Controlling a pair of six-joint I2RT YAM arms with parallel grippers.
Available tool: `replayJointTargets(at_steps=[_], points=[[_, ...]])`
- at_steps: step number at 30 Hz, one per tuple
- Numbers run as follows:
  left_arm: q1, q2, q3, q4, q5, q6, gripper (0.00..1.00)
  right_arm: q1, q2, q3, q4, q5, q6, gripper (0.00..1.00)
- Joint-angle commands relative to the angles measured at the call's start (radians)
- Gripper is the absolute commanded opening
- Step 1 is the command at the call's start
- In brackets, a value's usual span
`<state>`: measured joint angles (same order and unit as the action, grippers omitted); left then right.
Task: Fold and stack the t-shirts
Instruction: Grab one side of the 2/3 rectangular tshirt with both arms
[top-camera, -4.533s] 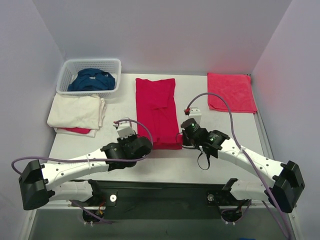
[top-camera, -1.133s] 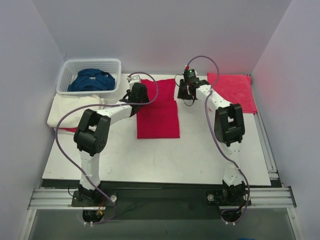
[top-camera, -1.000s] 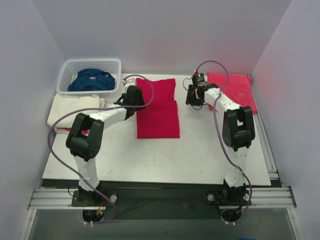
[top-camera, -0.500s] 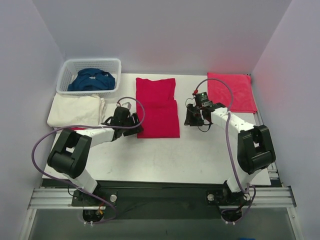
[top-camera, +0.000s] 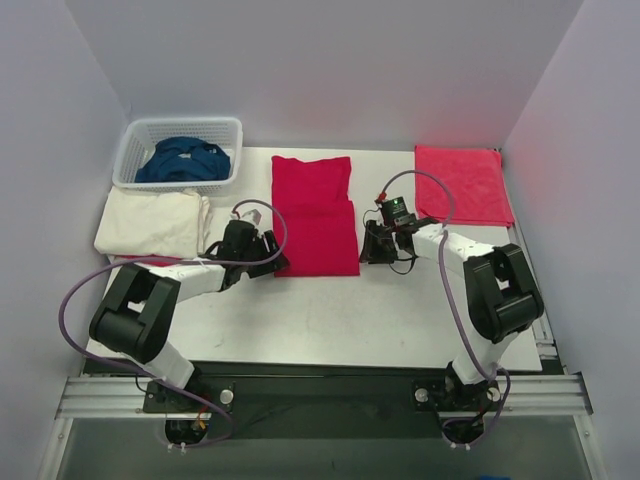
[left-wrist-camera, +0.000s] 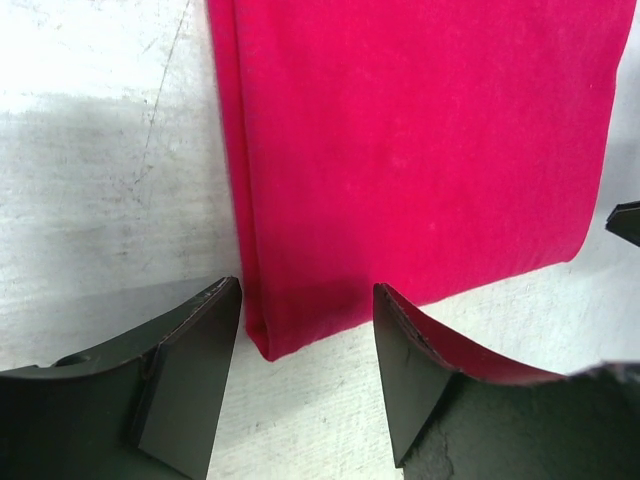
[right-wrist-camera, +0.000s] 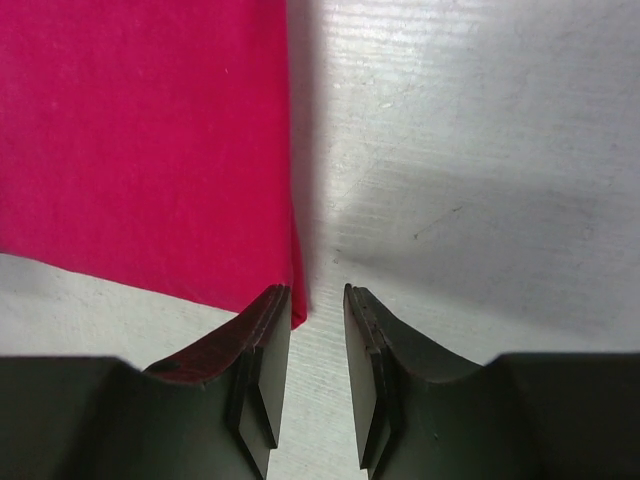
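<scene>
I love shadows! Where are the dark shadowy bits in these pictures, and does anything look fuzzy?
Left wrist view: a grey shadow falls on the white table beside the crimson red fabric t-shirt, near the left end effector. Right wrist view: a darker band crosses the table right of the shirt. Top external view: even light; nothing looks fuzzy.

White tabletop (top-camera: 400, 310), lightly scuffed. Folded crimson t-shirt (top-camera: 315, 215) laid at centre. Folded cream t-shirt (top-camera: 150, 222) set near left edge. White lattice basket (top-camera: 128, 165) placed at far left corner. Pink-red folded cloth (top-camera: 462, 183) laid at far right corner.
</scene>
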<state>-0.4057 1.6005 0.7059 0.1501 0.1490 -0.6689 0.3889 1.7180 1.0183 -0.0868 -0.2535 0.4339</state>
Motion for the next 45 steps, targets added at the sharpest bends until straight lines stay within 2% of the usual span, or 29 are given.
replayJointTargets(at_steps=[1,11,21,30,37,45], points=[[0.004,-0.045,-0.016,0.020,0.020,-0.003,0.65,0.010,0.006,-0.026,0.018,-0.024,0.023,0.29],[0.004,-0.034,-0.033,0.029,0.029,-0.006,0.61,0.041,0.002,-0.095,0.111,-0.061,0.037,0.31],[0.004,-0.014,-0.042,0.037,0.029,-0.011,0.60,0.070,-0.017,-0.087,0.096,-0.021,0.037,0.31],[0.004,-0.016,-0.040,0.031,0.020,-0.012,0.60,0.169,-0.106,-0.086,0.001,0.213,0.014,0.29],[0.004,-0.011,-0.049,0.032,0.017,-0.012,0.60,0.179,-0.109,-0.075,-0.013,0.230,0.009,0.29],[0.004,-0.013,-0.055,0.031,0.017,-0.015,0.60,0.179,-0.018,-0.058,0.024,0.217,-0.007,0.27]])
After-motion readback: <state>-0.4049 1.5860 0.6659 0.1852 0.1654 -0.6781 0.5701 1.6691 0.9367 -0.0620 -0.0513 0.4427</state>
